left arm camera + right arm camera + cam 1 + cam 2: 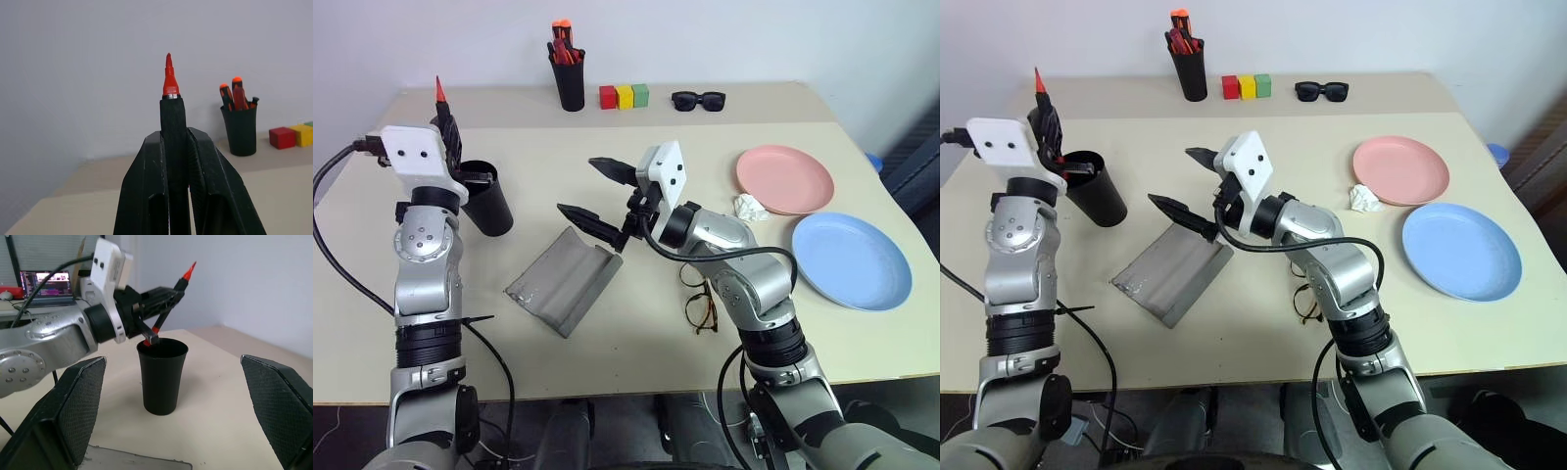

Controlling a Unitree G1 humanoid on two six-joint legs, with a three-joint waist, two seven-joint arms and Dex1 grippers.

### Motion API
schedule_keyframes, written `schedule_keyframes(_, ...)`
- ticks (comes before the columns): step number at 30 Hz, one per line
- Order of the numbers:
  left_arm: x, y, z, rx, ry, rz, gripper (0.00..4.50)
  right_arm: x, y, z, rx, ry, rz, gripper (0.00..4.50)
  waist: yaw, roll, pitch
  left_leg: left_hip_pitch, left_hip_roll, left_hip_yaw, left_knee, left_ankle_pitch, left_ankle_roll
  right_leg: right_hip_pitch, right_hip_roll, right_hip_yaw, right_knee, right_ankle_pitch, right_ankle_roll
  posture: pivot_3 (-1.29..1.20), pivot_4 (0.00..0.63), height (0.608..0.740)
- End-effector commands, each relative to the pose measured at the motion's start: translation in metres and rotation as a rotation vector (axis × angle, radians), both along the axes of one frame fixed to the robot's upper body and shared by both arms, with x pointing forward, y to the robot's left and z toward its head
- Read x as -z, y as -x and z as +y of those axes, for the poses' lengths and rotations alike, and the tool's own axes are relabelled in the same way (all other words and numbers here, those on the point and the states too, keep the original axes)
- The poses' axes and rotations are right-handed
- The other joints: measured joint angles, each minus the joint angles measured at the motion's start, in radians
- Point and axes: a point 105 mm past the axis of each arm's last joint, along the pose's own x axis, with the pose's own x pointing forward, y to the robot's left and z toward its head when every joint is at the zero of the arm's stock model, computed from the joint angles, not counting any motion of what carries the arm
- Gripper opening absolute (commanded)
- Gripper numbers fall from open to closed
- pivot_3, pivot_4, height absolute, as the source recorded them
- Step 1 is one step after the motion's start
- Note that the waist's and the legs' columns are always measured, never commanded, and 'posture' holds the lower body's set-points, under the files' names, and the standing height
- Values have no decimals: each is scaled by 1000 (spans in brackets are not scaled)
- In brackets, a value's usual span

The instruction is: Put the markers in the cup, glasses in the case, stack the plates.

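Your left end effector is clamping the black marker with red ends between its two fingers, and it is holding the pen tilted just over the black cup, which is standing upright on the left part of the desk. In the right wrist view the marker's lower red end is sitting right at the cup's rim; whether it is touching the rim you probably cannot settle from these angles. Your right end effector is hanging wide apart above the desk's middle with nothing between its fingers, just over the far end of the grey case, which is lying on the desk. The tortoiseshell glasses are lying on the desk just beside your right forearm, partly hidden by it, on the side of the case toward the plates. The pink plate and the blue plate are lying side by side on the right, close but not stacked, with a crumpled white scrap next to the pink one. Along the far edge, the pen pot with orange-capped pens, three coloured blocks and the black sunglasses are sitting in a row.
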Motion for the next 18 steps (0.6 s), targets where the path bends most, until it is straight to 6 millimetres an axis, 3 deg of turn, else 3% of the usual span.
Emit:
schedule_keyframes(1,-5,3,-2,3,-11,-29,484,-9,6,2,-14,-24,-40,4500,0,0,0,0,0,0,0,0,0,0,0,0,0,0,0,0,150,740)
schedule_keyframes(2,-5,3,-2,-2,-9,-27,981,-8,6,2,-14,-23,-39,4500,0,0,0,0,0,0,0,0,0,0,0,0,0,0,0,0,150,740)
schedule_keyframes(13,-11,8,4,-4,50,-53,981,-6,6,0,-16,-7,-38,4500,0,0,0,0,0,0,0,0,0,0,0,0,0,0,0,0,150,740)
schedule_keyframes(18,-17,19,-35,308,44,10,981,-1,5,-15,8,46,-51,4500,1,0,0,0,0,0,0,0,0,0,0,0,0,0,0,0,150,740)
